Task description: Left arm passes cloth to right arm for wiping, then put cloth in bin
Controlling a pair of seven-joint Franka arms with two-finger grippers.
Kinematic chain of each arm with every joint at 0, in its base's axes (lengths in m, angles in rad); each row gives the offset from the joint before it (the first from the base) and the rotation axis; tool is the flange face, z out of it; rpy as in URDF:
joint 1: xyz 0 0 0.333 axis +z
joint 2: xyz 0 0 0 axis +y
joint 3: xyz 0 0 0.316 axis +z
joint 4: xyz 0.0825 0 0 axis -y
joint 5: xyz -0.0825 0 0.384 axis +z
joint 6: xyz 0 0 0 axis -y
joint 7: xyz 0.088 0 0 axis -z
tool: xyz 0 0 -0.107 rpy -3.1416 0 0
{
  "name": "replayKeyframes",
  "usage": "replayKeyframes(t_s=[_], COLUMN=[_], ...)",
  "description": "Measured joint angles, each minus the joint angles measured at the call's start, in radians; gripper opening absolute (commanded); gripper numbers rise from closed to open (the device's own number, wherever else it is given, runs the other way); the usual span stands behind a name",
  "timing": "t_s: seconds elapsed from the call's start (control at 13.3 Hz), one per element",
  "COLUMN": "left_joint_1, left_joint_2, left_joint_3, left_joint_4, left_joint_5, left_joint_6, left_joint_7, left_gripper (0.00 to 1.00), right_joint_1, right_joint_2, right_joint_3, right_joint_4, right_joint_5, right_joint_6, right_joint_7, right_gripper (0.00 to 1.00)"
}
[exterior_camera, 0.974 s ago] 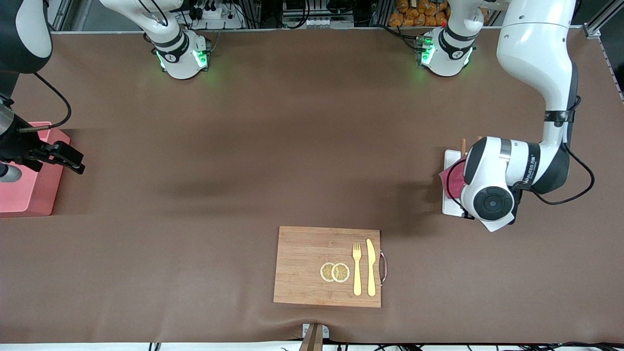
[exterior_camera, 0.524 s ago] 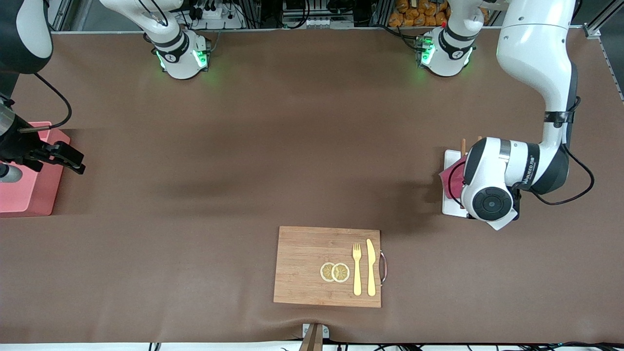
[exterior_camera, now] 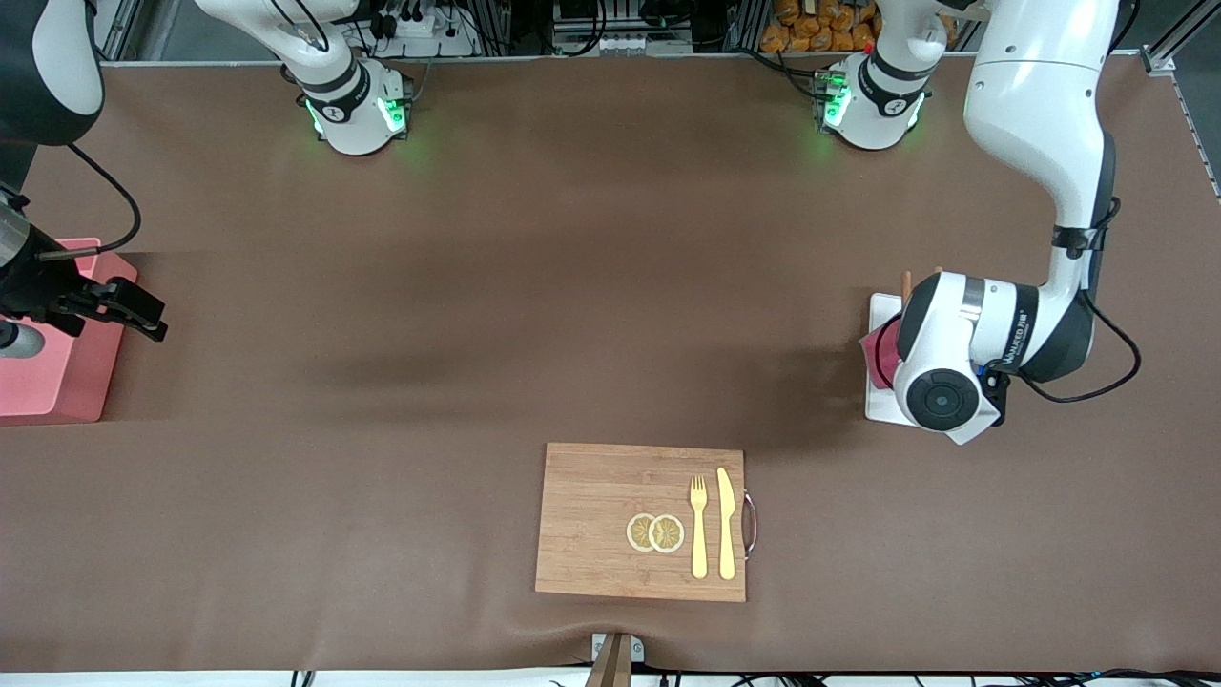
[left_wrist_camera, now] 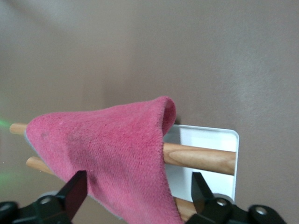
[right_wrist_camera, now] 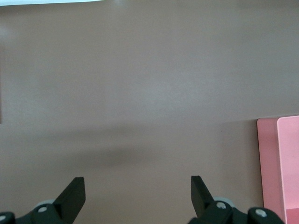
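The left pincer (left_wrist_camera: 135, 196) is hovering over the cloth (left_wrist_camera: 112, 158), fingers apart and straddling it — the cloth is draping across two wooden rods (left_wrist_camera: 201, 158) of a white rack (exterior_camera: 882, 401) at the counter's (exterior_camera: 572, 286) three o'clock edge, ready for lifting. The right pincer (right_wrist_camera: 135, 196) is waiting, fingers apart, beside the bin (exterior_camera: 48, 372) at nine o'clock — a cutting board (exterior_camera: 610, 520) is lying at six o'clock, clear of both.

The left arm (exterior_camera: 992, 353) has dropped lower over the cloth (left_wrist_camera: 112, 154)

The brown table (exterior_camera: 572, 286) is seen carrying a wooden cutting board (exterior_camera: 601, 520), with the pink bin (exterior_camera: 48, 382) and white rack (exterior_camera: 882, 405) well apart from it at either end.
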Motion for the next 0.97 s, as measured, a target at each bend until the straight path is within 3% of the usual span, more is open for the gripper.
replayKeyframes(t_s=[0.15, 0.3, 0.37, 0.97], left_joint_1=[-0.002, -0.003, -0.003, -0.005], left_joint_2=[0.0, 0.0, 0.0, -0.044], left_joint_3=[0.0, 0.0, 0.0, -0.004], left_joint_4=[0.001, 0.002, 0.003, 0.03], left_joint_5=[0.008, 0.009, 0.009, 0.009], left_joint_6=[0.0, 0.0, 0.0, -0.031], left_joint_7=[-0.006, -0.006, -0.007, -0.068], left_gripper=[0.28, 0.04, 0.0, 0.0], right_joint_1=[0.0, 0.0, 0.0, 0.0], right_joint_2=[0.003, 0.008, 0.01, 0.015], right_joint_3=[0.0, 0.0, 0.0, -0.001], right_joint_4=[0.0, 0.0, 0.0, 0.005], right_joint_5=[0.0, 0.0, 0.0, 0.0], right_joint_6=[-0.001, -0.001, -0.001, -0.001], right_joint_7=[0.0, 0.0, 0.0, 0.001], right_gripper=[1.0, 1.0, 1.0, 1.0])
